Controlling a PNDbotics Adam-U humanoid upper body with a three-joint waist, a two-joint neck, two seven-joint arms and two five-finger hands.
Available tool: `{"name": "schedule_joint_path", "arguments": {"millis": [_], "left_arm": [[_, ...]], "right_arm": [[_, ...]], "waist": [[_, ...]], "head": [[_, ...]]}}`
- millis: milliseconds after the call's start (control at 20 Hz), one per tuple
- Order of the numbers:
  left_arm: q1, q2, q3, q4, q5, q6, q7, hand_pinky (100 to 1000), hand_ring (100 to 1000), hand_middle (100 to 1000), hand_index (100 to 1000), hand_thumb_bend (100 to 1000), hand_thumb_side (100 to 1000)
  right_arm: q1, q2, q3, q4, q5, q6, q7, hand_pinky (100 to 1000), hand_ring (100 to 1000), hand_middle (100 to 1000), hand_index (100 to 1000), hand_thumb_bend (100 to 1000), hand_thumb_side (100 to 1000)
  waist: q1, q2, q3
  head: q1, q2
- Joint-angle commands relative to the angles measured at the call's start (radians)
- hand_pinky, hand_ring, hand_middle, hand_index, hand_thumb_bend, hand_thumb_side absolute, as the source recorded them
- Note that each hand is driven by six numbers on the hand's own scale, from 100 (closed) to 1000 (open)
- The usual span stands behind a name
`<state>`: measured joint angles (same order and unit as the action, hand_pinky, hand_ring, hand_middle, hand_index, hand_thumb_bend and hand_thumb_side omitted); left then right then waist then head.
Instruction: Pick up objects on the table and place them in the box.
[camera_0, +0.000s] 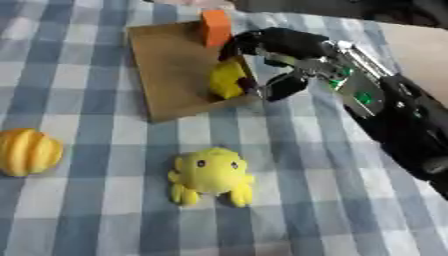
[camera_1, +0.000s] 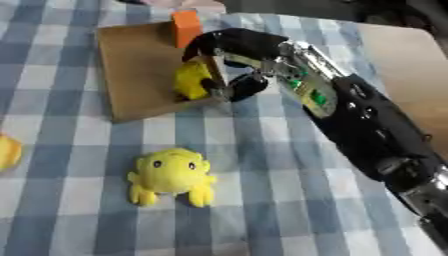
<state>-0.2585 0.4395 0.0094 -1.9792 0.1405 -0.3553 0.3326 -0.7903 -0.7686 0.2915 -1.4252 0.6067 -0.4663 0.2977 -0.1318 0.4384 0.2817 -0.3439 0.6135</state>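
A shallow cardboard box (camera_0: 166, 70) lies at the upper middle of the checked cloth. An orange block (camera_0: 214, 27) stands at its far edge. My right hand (camera_0: 273, 44) reaches in from the right over the box's right wall, fingers curled above and thumb beside a yellow object (camera_0: 226, 80). That object sits just inside the wall, low over the box floor. A yellow plush toy with dark eyes (camera_0: 210, 172) lies on the cloth in front of the box. A yellow-orange ribbed toy bread roll (camera_0: 28, 151) rests at the left edge. My left hand does not show.
My black right forearm (camera_1: 367, 125) slants across the right side of the cloth. Bare tan tabletop (camera_1: 411, 65) shows past the cloth's right edge. Open cloth lies between the plush toy and the box.
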Motion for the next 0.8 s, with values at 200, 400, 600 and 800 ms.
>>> {"name": "schedule_joint_path", "arguments": {"millis": [200,400,600,800], "left_arm": [[-0.001,0.015,0.005,-0.021,0.007,-0.001,0.000,987,765,727,868,100,647],[0.003,0.016,0.006,-0.021,0.008,-0.001,0.000,987,766,728,868,100,644],[0.011,0.017,0.009,-0.021,0.008,-0.001,0.003,987,766,728,867,100,642],[0.014,0.019,0.011,-0.021,0.008,-0.002,0.006,986,767,729,866,100,637]], "right_arm": [[-0.006,-0.027,-0.016,-0.042,-0.019,0.002,0.007,850,915,857,932,100,216],[-0.007,-0.042,-0.032,-0.085,-0.092,0.024,0.012,860,924,856,958,100,205],[0.003,-0.070,-0.059,-0.153,-0.183,0.063,0.011,863,923,850,961,100,198],[0.032,-0.109,-0.084,-0.254,-0.292,0.106,0.017,864,920,844,962,100,199]], "waist": [[0.014,-0.037,-0.008],[0.019,-0.047,-0.016],[0.024,-0.055,-0.024],[0.028,-0.062,-0.035]], "head": [[0.008,-0.005],[0.013,0.000],[0.020,0.007],[0.027,0.012]]}}
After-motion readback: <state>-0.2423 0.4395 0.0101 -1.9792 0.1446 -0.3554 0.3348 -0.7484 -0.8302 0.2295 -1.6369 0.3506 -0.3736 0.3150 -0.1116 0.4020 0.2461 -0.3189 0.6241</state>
